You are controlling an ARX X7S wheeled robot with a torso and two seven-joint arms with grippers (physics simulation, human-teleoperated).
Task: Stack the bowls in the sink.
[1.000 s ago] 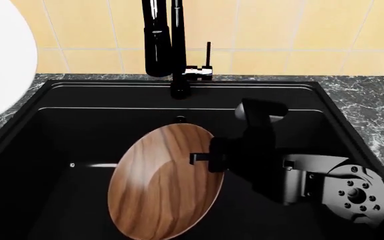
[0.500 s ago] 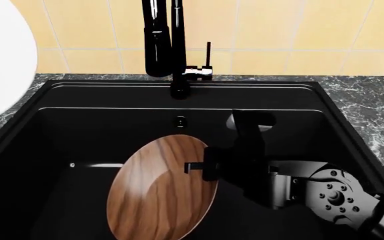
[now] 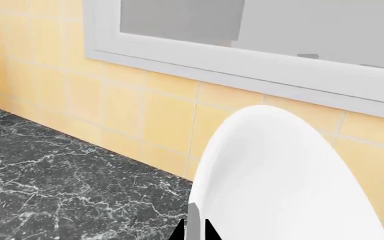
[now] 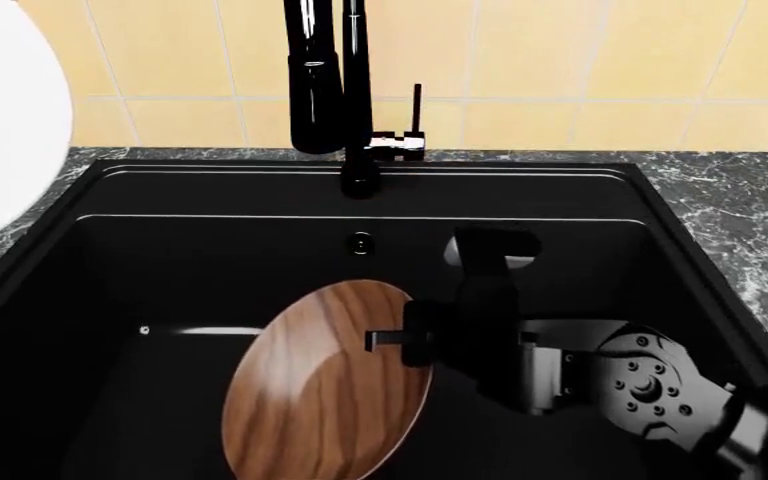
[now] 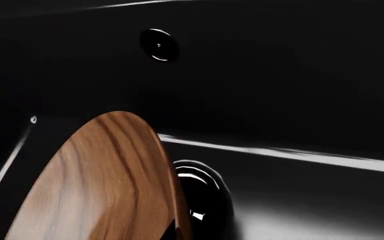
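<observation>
The brown wood-grain bowl [image 4: 324, 390] hangs tilted on edge inside the black sink [image 4: 224, 250]. My right gripper [image 4: 384, 341] is shut on its right rim and holds it above the basin floor. In the right wrist view the bowl [image 5: 105, 185] fills the near side, with the right gripper [image 5: 174, 233] pinching its rim. The white bowl [image 4: 4, 120] is held up at the far left, above the counter. In the left wrist view my left gripper [image 3: 195, 231] is shut on the rim of the white bowl [image 3: 279, 180].
The tall black faucet [image 4: 317, 80] rises behind the sink's back rim. The overflow hole [image 4: 360, 242] is in the back wall, and the glossy drain [image 5: 202, 200] lies under the brown bowl. Dark marble counter [image 4: 744, 200] flanks the sink; yellow tiled wall [image 4: 558, 60] stands behind.
My right gripper has carried the brown bowl lower into the sink and a little towards me. The white bowl has stayed nearly still.
</observation>
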